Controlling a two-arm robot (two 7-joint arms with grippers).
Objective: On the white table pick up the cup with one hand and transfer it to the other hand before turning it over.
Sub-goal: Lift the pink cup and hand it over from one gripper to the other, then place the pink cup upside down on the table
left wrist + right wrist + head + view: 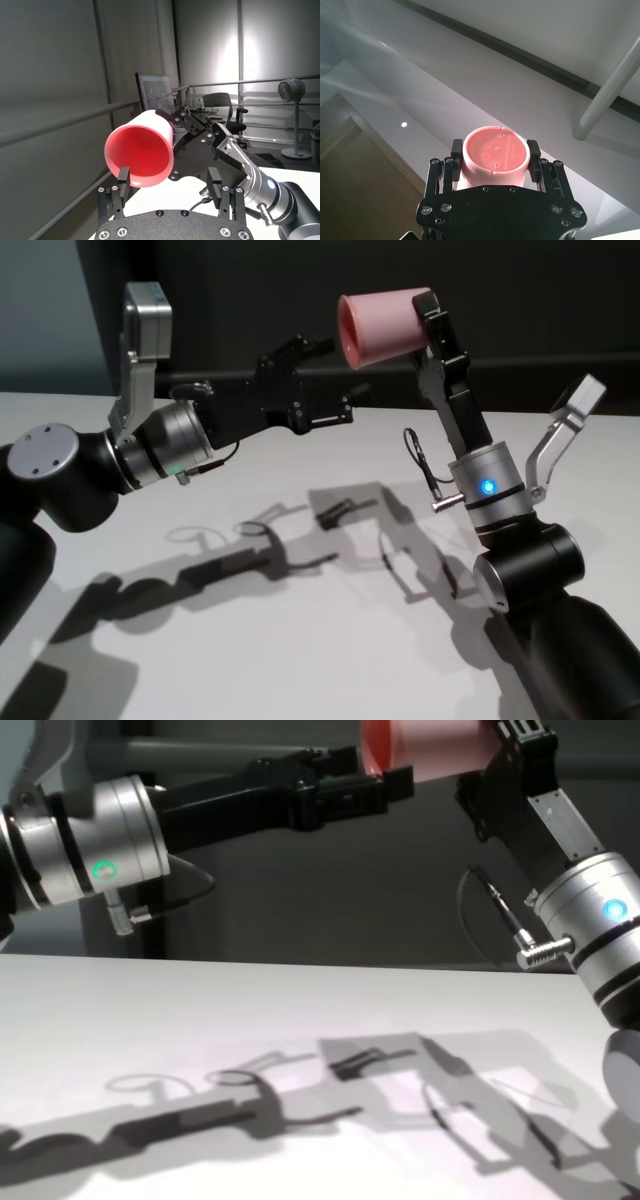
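The pink cup [385, 328] hangs high above the white table [250, 640], lying sideways with its rim toward my left arm. My right gripper [428, 315] is shut on the cup's base end; in the right wrist view the base [496, 152] sits between both fingers [534, 155]. My left gripper [340, 375] is open, just at the cup's rim. In the left wrist view the cup's mouth [142, 152] sits off to one side, one fingertip [122, 179] overlapping the rim. The chest view shows the cup [430, 745] at the top edge, the left gripper [385, 780] beside it.
Only the arms' shadows [300, 540] lie on the table below. A dark wall stands behind the table's far edge [560, 410]. The left wrist view looks past the cup to a railing, a monitor and an office chair.
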